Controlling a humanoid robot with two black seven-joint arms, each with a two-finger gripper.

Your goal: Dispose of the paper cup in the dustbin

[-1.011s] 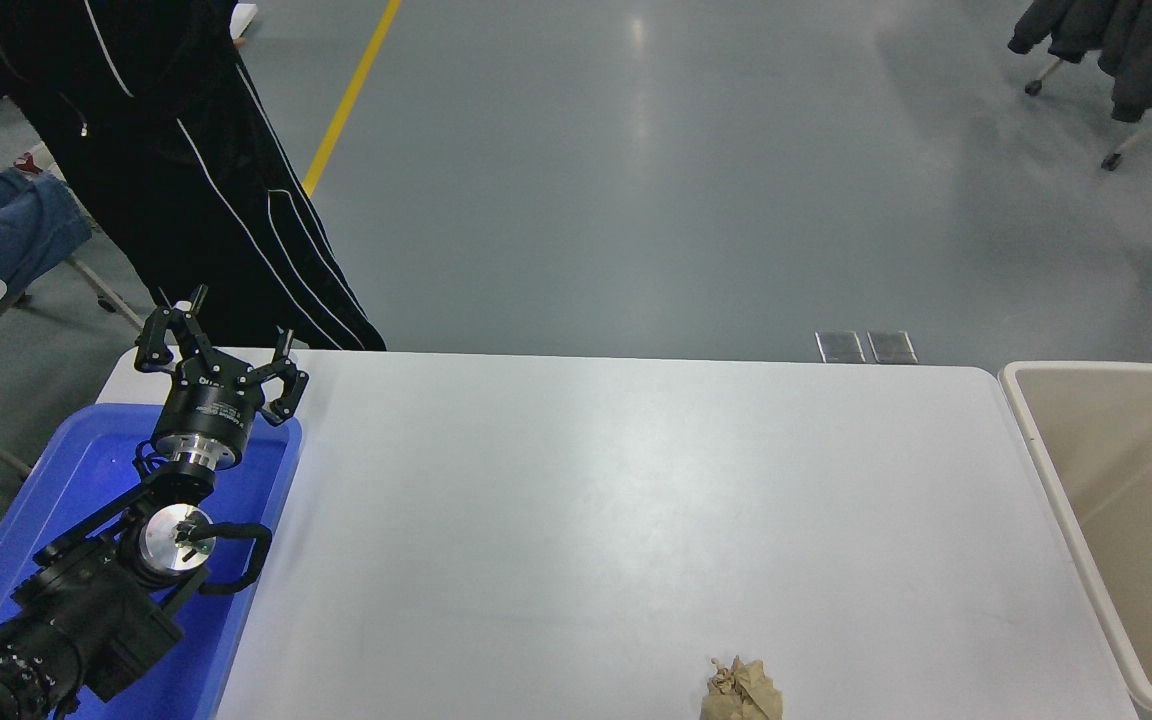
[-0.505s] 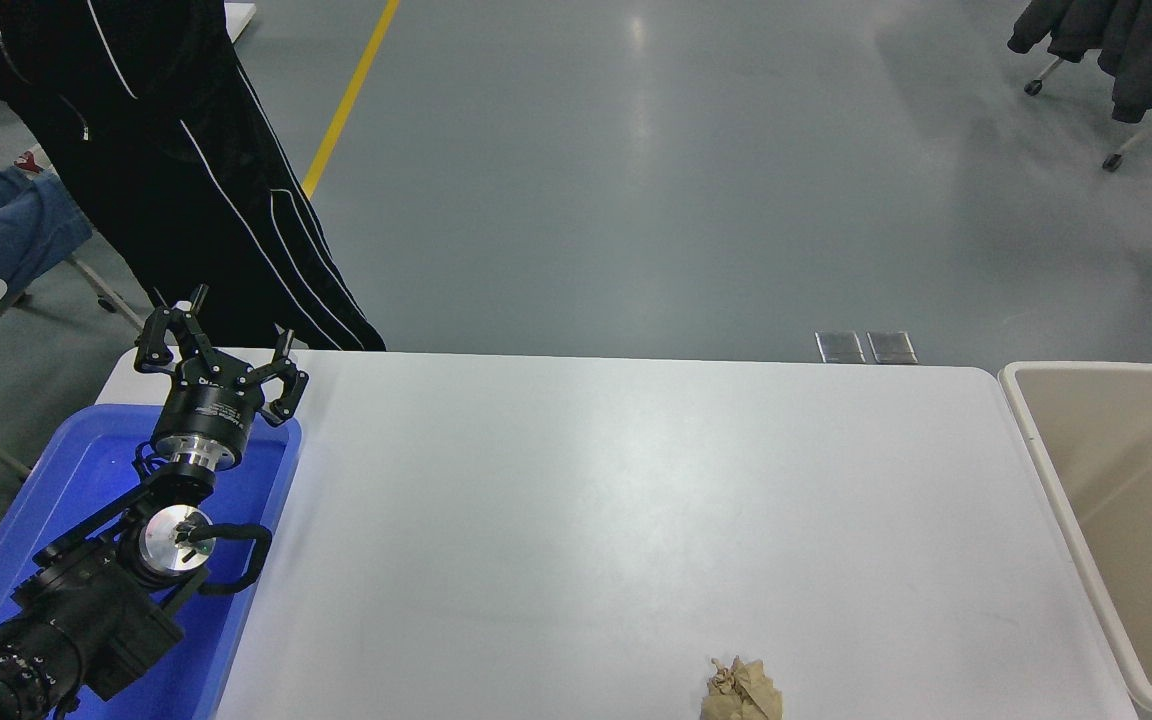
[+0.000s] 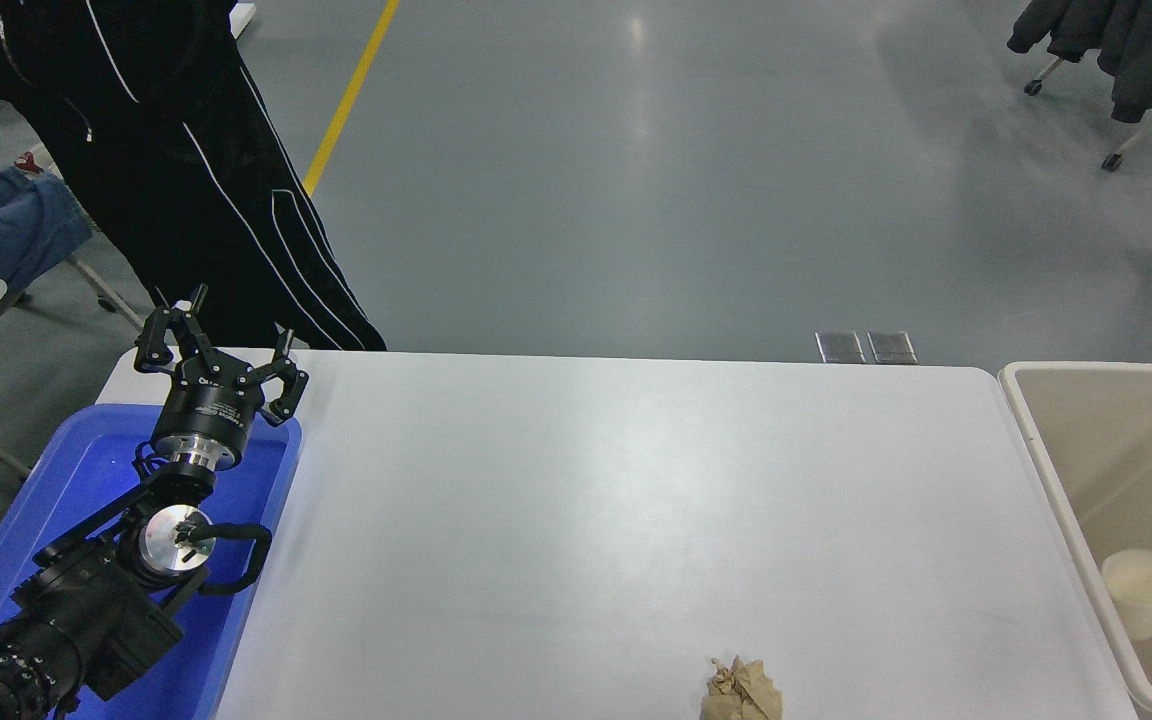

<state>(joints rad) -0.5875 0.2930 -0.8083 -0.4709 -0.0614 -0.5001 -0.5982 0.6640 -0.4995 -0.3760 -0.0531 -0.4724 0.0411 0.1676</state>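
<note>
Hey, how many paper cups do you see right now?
1. The paper cup sits inside the dustbin at the table's right end, near its left wall. The bin runs past the picture's edge, so more may be hidden.

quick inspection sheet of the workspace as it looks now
surface: white table, mostly bare
job's things: paper cup inside the dustbin, near its left wall, open end towards the camera; the bin stands off the table's right end
clutter: brown paper wad at the table's near edge; blue tray at the left end
grippers: left gripper open, parked over the tray's far edge; right gripper not in view
cables: black cable looping along the left arm
surroundings: person in black at the far left corner; yellow floor line; dark jackets at top right
</note>
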